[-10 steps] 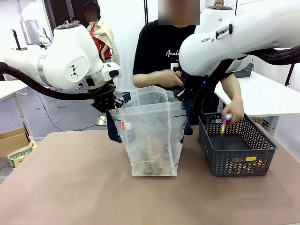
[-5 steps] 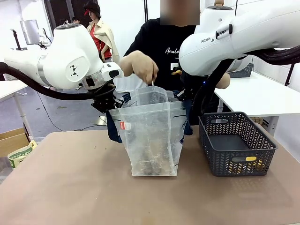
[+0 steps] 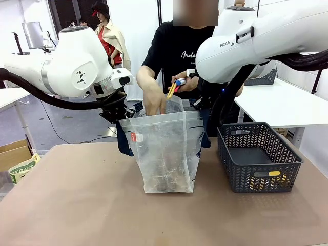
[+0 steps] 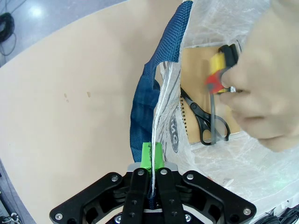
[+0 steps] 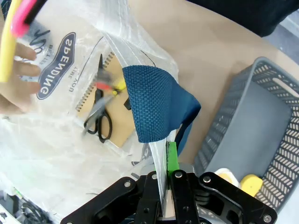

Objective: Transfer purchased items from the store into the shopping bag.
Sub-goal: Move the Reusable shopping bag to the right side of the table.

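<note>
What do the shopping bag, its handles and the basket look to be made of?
The shopping bag: thin translucent white plastic film, crinkled, contents showing through. The handles: navy woven fabric webbing, coarse weave visible. The basket: dark grey rigid plastic, apparently moulded, matte herringbone lattice walls.

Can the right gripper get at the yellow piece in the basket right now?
Probably not: the right gripper is shut on the rim of the shopping bag. The yellow piece lies uncovered in the basket, reachable only after letting go.
</note>
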{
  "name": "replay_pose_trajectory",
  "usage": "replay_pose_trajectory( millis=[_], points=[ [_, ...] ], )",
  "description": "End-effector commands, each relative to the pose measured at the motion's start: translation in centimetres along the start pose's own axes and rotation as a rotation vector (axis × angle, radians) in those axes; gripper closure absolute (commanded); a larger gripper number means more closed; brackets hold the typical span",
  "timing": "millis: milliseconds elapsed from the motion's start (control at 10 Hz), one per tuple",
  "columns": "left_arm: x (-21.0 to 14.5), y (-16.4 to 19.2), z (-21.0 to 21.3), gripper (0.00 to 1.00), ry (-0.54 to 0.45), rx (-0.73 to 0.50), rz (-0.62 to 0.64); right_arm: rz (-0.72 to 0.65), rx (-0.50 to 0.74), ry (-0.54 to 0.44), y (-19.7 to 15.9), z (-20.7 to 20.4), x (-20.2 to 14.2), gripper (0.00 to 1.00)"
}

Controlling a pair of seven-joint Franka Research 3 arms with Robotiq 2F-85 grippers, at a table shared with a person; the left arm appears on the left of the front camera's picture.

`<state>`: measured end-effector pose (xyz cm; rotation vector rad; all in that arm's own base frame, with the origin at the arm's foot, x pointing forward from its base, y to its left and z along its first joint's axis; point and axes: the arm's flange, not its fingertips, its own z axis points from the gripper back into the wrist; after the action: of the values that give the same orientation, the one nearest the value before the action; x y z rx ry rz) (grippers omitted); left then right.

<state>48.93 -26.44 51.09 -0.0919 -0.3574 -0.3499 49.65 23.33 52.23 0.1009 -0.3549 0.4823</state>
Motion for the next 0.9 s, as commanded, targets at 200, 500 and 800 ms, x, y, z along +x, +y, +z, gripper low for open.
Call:
replay_pose_trajectory(
  millis=[200,500,800],
  points=[
    [0.03,0.11,0.04,1.0,-0.002,-0.002,0.005,-0.001,-0.001,-0.002,-0.05,0.1,0.01,1.0],
    [0.03,0.11,0.04,1.0,-0.002,-0.002,0.005,-0.001,-0.001,-0.002,-0.05,0.1,0.01,1.0],
    [0.03,0.11,0.04,1.0,-0.002,-0.002,0.005,-0.001,-0.001,-0.002,-0.05,0.1,0.01,1.0]
  ],
)
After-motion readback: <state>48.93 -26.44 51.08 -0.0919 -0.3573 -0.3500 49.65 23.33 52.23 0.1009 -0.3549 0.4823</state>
